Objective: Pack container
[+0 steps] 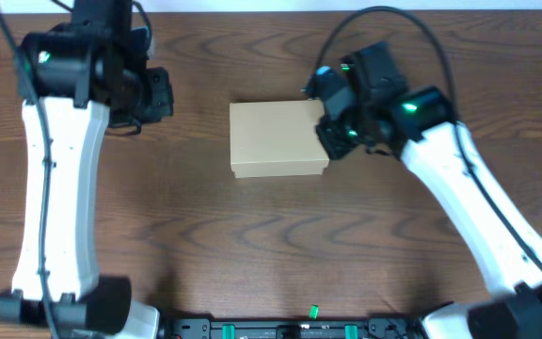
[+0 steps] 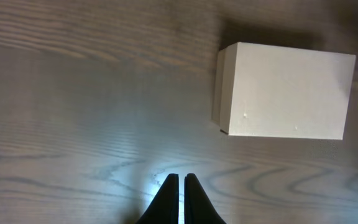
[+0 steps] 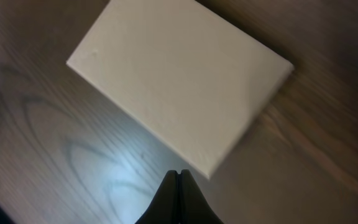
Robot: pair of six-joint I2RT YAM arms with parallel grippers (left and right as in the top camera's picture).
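Observation:
The container (image 1: 276, 139) is a plain tan cardboard box with its lid down, lying in the middle of the wooden table. It also shows in the left wrist view (image 2: 288, 91) and in the right wrist view (image 3: 179, 74). My left gripper (image 2: 181, 178) is shut and empty, above bare table well to the left of the box; in the overhead view it sits at the upper left (image 1: 153, 94). My right gripper (image 3: 179, 174) is shut and empty, just off the box's right edge near a corner (image 1: 332, 132). No stationery items are in view.
The table (image 1: 271, 245) is dark brown wood grain. A black rail with green markers (image 1: 313, 328) runs along the front edge. Both white arms reach in from the front corners.

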